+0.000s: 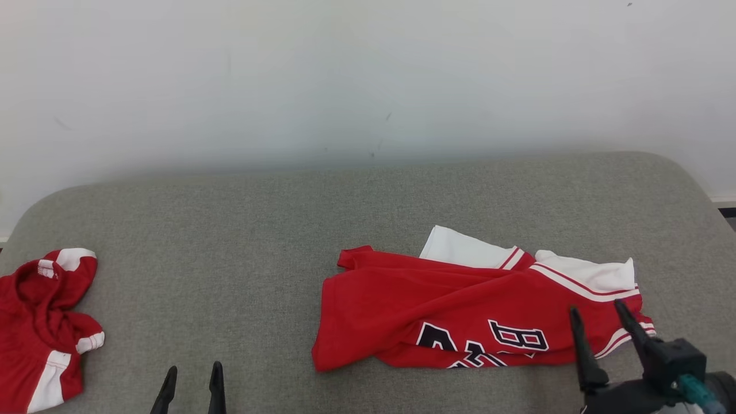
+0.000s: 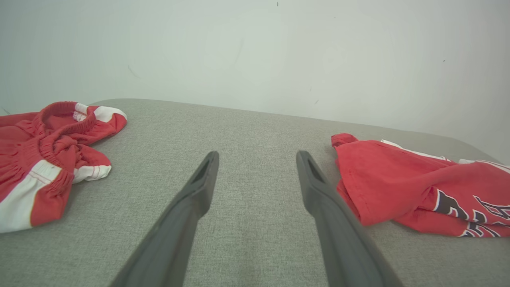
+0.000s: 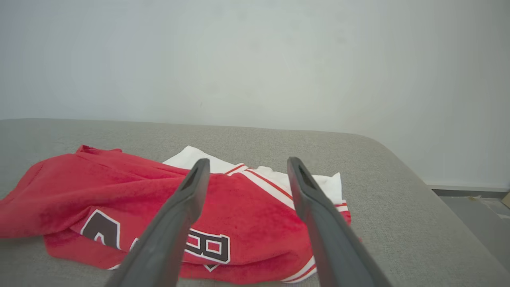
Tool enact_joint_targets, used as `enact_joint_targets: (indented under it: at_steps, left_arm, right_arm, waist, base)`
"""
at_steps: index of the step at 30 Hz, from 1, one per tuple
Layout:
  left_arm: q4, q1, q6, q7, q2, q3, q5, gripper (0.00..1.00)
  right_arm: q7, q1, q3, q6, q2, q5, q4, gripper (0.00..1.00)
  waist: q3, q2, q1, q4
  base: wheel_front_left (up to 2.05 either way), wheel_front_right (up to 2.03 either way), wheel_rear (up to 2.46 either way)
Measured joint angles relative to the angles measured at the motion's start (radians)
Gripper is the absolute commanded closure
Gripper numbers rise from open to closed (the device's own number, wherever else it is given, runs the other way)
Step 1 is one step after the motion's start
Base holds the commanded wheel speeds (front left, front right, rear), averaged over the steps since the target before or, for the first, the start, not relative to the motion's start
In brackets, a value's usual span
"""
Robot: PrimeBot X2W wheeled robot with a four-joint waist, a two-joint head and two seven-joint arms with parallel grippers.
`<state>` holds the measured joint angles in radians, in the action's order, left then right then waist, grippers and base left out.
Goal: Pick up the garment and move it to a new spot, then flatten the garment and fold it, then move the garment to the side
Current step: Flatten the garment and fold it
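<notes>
Jersey is lying crumpled on the grey padded surface, right of centre in my head view, and I am seeing the right gripper hanging over its right end, jaws spread wide and gripping nothing. Its long axis is running left to right, the plain red end pointing toward my left gripper, which is sitting well apart with jaws likewise parted and empty, and the white-trimmed end pointing right. Red-and-white shorts are lying bunched at the far left edge of the surface.
</notes>
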<state>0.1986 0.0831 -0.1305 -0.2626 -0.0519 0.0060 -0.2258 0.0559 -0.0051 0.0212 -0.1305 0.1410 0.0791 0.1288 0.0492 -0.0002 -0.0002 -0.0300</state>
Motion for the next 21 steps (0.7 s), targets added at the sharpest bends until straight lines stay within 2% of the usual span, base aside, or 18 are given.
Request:
enact_joint_targets:
  at_steps: [7, 21]
  left_arm:
    - [0.003, 0.018, 0.0, 0.0, 0.0, 0.012, 0.0, 0.0]
    - [0.016, 0.016, 0.0, 0.0, 0.001, 0.012, -0.016, 0.0]
  right_arm:
    - [0.036, 0.062, -0.059, 0.0, -0.009, 0.019, 0.025, 0.0]
    - [0.033, 0.051, -0.066, 0.0, -0.013, 0.019, 0.017, 0.0]
  waist:
    - [0.003, 0.0001, 0.0001, -0.003]
    - [-0.003, 0.0001, 0.0001, -0.001]
  base:
    - [0.0, 0.0, 0.0]
    - [0.0, 0.0, 0.0]
